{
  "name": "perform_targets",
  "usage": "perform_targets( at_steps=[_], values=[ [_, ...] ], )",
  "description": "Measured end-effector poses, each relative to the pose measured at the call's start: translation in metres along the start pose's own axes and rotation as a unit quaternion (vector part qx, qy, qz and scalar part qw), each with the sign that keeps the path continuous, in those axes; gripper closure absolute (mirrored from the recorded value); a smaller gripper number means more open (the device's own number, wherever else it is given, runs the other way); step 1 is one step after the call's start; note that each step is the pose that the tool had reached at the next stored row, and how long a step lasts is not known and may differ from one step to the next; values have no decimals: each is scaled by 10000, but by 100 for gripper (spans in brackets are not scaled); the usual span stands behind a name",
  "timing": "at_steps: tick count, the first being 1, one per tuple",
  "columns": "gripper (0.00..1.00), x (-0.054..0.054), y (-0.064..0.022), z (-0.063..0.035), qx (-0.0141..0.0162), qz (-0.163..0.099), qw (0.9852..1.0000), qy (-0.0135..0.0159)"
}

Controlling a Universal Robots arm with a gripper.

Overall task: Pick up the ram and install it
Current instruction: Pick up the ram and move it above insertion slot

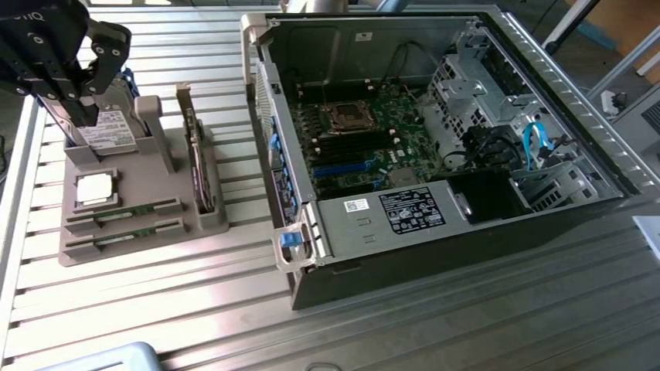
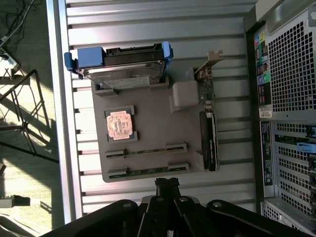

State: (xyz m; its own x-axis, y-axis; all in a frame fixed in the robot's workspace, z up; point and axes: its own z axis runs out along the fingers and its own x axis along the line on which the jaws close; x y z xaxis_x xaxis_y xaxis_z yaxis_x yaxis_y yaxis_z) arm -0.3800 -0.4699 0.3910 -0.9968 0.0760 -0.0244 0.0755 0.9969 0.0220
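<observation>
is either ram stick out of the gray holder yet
No, both ram sticks sit in their slots in the gray holder.

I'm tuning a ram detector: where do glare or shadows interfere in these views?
Exterior view: strong glare on the slatted table beside the tray, whitening the processor chip; the ram sticks look dim but visible. Wrist view: even light on the tray, hard sun and stand shadows on the floor.
</observation>
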Motion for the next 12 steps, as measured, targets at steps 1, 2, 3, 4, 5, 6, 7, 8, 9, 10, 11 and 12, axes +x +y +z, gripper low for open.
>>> perform_targets(
  at_steps=[1, 2, 3, 4, 5, 6, 7, 8, 9, 10, 11, 12],
  values=[
    [89, 0, 0, 0, 0, 0, 10000, 0],
    [89, 0, 0, 0, 0, 0, 10000, 0],
    [89, 0, 0, 0, 0, 0, 10000, 0],
    [89, 0, 0, 0, 0, 0, 10000, 0],
    [89, 0, 0, 0, 0, -2, 10000, 0],
    [89, 0, 0, 0, 0, -4, 10000, 0],
    [89, 0, 0, 0, 0, -8, 10000, 0],
    [89, 0, 0, 0, 0, -17, 10000, 0],
    [89, 0, 0, 0, -1, -35, 10000, 1],
    [89, 0, 0, 0, -1, -55, 10000, 1],
    [89, 0, 0, 0, -2, -73, 10000, 2],
    [89, 0, 0, 0, -2, -94, 10000, 2]
  ],
)
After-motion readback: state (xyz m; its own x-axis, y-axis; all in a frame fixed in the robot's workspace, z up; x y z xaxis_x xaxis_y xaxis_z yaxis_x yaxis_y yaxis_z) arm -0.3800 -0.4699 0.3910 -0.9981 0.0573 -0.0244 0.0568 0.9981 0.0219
